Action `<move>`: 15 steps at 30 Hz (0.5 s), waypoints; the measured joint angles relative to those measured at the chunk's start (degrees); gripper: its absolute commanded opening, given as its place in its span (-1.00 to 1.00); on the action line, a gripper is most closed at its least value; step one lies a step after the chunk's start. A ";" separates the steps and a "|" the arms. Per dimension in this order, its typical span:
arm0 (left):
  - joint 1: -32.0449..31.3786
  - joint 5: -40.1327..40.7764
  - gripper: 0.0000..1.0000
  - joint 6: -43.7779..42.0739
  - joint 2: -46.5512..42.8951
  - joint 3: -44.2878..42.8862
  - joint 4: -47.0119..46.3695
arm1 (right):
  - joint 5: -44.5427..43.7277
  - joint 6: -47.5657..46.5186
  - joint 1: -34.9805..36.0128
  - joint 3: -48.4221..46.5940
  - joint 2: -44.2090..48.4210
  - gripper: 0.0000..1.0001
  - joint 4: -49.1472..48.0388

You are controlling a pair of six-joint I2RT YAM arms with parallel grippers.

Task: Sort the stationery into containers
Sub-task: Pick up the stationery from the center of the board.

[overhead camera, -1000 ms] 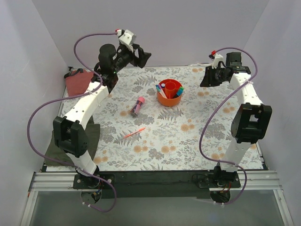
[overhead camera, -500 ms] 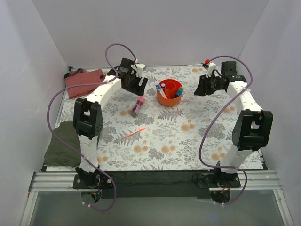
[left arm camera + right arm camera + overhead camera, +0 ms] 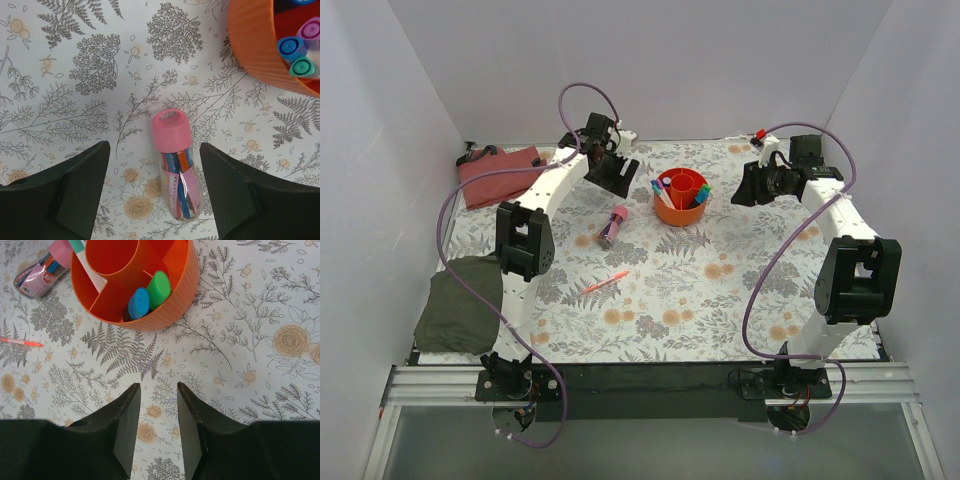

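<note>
Shows the left gripper [image 3: 617,171] with fingers [image 3: 75,190] spread wide and holding nothing, poised over the flowered table [image 3: 720,310]. Places the pink tube [image 3: 176,165] straight below that gripper, lying flat between the two fingers, nearer the cup-side one, pink cap pointing ahead of the fingertips. Puts the thin orange-red pen [image 3: 606,282] well behind that hand, back toward the arm bases. Finds the orange cup [image 3: 681,212] just ahead and to the right of the left gripper, near the tube but not touching it, with blue- and green-capped highlighters [image 3: 138,303] already standing inside. Shows the right gripper [image 3: 158,387] beyond the cup, fingers a narrow gap apart with nothing between, cup ahead of its fingertips.

Likely step in hand: picking up the tube. To do it well: shift slightly toward the cup to centre the tube, lower straight down, close across the clear body rather than the rounded cap, squeeze gently to avoid rolling, lift level before carrying.
</note>
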State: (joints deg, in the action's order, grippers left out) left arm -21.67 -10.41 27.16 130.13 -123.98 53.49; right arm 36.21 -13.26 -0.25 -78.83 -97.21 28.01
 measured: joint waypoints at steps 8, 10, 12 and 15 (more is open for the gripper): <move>-0.98 -0.07 0.44 -1.44 1.05 2.60 0.66 | 0.00 0.02 0.00 0.00 0.00 -0.11 -0.11; -1.14 -0.07 0.44 -1.44 2.10 2.60 0.46 | 0.00 0.04 0.00 0.00 0.00 -0.11 -0.11; -1.40 -0.04 0.43 -1.44 3.23 2.62 0.35 | -0.02 0.09 0.00 -0.02 0.00 -0.11 -0.11; -1.73 -0.04 0.42 -1.44 4.57 2.64 0.20 | -0.04 0.24 0.00 -0.02 0.00 -0.11 -0.13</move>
State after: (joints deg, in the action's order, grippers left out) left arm -23.40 -10.46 25.71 134.69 -121.34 53.69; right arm 36.16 -13.02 -0.25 -78.85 -97.21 27.88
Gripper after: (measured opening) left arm 0.719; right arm 0.445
